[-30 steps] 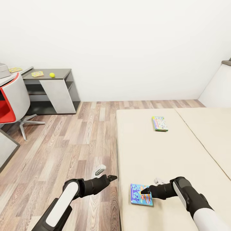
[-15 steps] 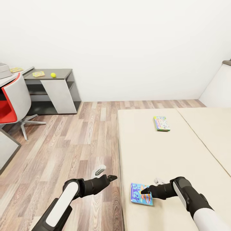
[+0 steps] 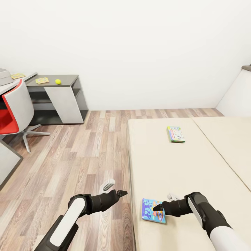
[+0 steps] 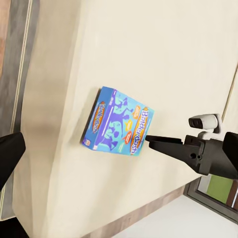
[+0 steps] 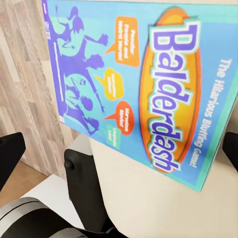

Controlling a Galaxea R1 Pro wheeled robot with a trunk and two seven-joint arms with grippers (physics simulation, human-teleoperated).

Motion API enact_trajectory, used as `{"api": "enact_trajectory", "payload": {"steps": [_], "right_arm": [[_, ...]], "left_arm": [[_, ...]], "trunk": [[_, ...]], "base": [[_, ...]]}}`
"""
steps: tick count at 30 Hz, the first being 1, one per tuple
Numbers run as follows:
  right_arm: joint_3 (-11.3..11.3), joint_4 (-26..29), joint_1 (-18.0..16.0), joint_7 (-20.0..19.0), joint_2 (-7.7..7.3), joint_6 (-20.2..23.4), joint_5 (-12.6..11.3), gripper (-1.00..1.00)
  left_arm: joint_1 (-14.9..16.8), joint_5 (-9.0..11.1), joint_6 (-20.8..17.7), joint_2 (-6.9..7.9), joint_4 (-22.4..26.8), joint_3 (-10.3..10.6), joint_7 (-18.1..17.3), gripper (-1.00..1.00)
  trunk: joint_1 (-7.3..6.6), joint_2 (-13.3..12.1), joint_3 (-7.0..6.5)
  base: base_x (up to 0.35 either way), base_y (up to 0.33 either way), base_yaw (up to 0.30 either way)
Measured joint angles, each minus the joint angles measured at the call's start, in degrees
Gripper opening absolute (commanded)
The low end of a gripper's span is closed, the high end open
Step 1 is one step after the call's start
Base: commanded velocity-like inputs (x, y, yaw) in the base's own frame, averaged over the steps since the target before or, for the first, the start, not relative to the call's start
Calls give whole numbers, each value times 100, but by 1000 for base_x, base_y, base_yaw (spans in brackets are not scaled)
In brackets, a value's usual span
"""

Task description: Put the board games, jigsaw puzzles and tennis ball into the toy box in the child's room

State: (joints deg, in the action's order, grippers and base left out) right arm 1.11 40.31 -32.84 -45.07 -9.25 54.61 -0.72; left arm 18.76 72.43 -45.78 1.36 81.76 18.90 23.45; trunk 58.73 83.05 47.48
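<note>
The blue "Balderdash" board game (image 3: 152,211) lies on the beige bed (image 3: 181,167) near its front left corner. My right gripper (image 3: 156,208) is open, its tips at the box's right edge. The right wrist view looks down on the Balderdash cover (image 5: 139,89), which lies between the spread fingers. My left gripper (image 3: 120,192) hovers open over the floor just left of the bed. The green-edged Monopoly box (image 3: 175,134) lies farther up the bed. On the dark side table (image 3: 68,79) sit the tennis ball (image 3: 58,81) and a jigsaw puzzle (image 3: 42,80). Another jigsaw (image 3: 17,75) and the toy box (image 3: 4,76) are on the pale desk.
A red and grey swivel chair (image 3: 14,108) stands in front of the desk at the left. Wood-plank floor (image 3: 76,153) runs between the desk and the bed. A white wall closes the back, and a white headboard (image 3: 240,94) rises at the far right.
The whole picture has slid a few pixels to the right, so the camera has moved. Both arms and the Balderdash box keep their places.
</note>
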Motion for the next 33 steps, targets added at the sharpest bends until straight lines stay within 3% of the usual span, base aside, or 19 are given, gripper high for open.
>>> {"api": "enact_trajectory", "payload": {"steps": [17,33], "right_arm": [[0,0,-1,3,1,-1,3,100],[0,1,2,3,1,0,0,100]], "left_arm": [[-4,1,-3,0,0,0,-1,100],[0,1,-1,0,6,4,-2,100]], "trunk": [[0,0,0],[0,0,0]], "base": [[0,5,0],[0,106,0]]}}
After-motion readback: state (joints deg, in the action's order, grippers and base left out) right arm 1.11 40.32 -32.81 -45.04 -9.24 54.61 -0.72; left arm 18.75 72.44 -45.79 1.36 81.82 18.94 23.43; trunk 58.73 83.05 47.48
